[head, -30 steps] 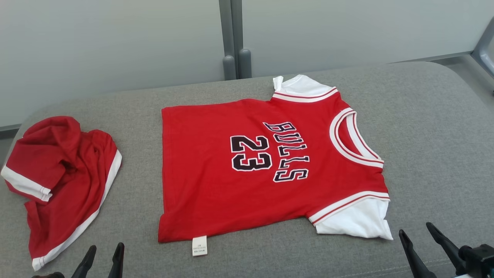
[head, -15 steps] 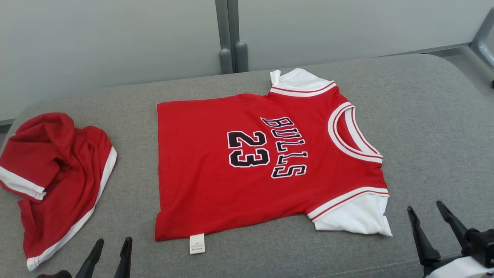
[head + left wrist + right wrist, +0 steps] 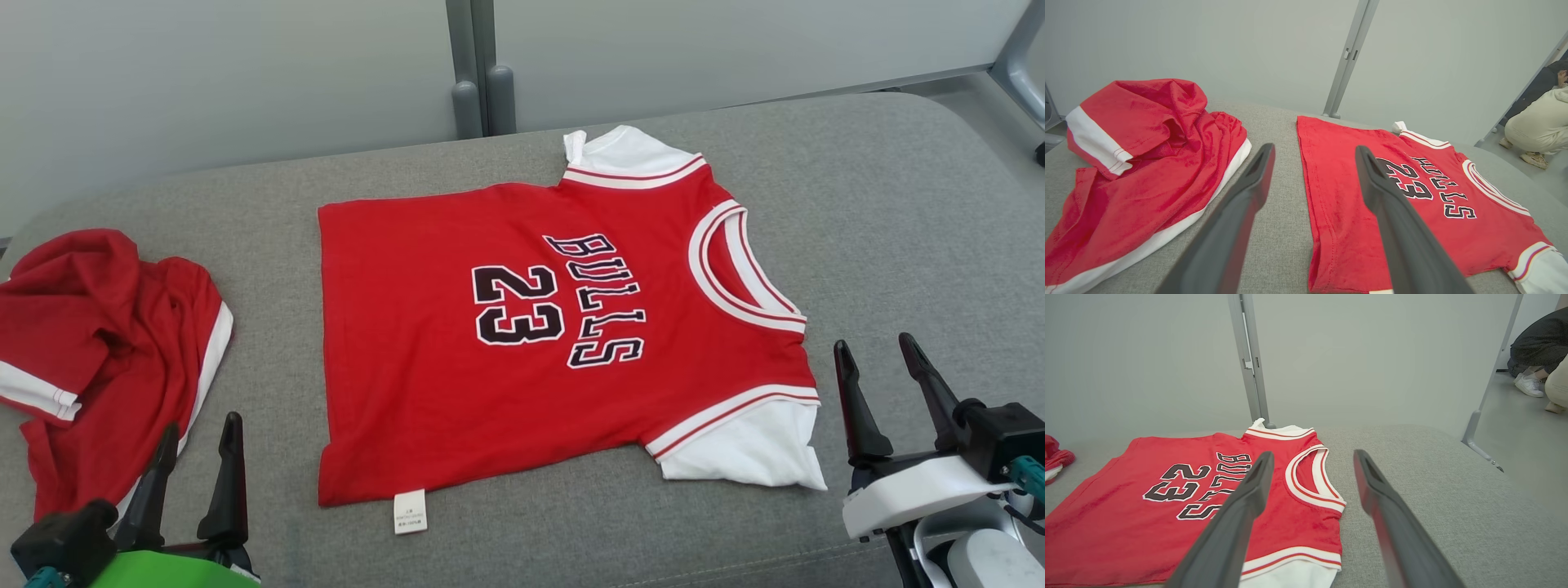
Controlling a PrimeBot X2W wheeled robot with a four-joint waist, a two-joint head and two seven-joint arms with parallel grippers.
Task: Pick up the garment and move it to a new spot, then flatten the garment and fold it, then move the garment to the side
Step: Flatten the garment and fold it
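Now the jersey (image 3: pixel 490 343) lies flat on the surface (image 3: pixel 898 204), just beside the crumpled red garment (image 3: pixel 98 343). The left gripper (image 3: pixel 201 425) hovers near that garment, the right gripper (image 3: pixel 873 343) well apart from it, both with fingers spread. Pinching one layer could skew the fold.

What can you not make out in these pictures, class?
Label, head view: print too small to read.
Crumpled garment, head view: cut by the left edge; own folds hide its shape.
Jersey, head view: underside hidden, lying flat.
Person, left wrist view: cut by the right edge.
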